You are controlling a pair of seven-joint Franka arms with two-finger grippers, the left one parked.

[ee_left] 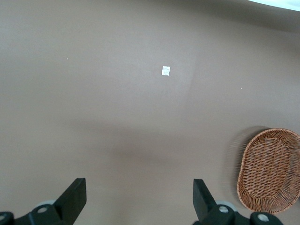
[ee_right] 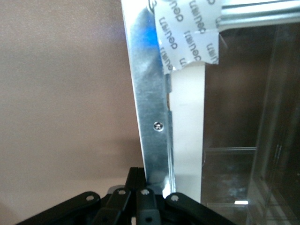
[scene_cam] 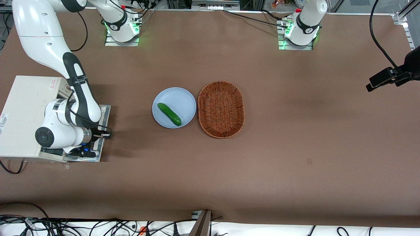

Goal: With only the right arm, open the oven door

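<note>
The small black gripper [scene_cam: 105, 133] sits at the silver-framed glass oven door [scene_cam: 104, 113], fingers shut; the round blue plate [scene_cam: 183, 98] with a green cucumber [scene_cam: 169, 114] and the oval wicker basket [scene_cam: 221, 109] lie mid-tabletop, well apart.

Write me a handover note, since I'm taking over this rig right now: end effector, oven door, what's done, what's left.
End effector: at the outer edge of the oven door, low over the table; gripper shut.
Oven door: appears swung down, lying nearly flat in front of the oven.
Done: door looks open.
Left: probably only to let go and pull the right arm clear.
</note>
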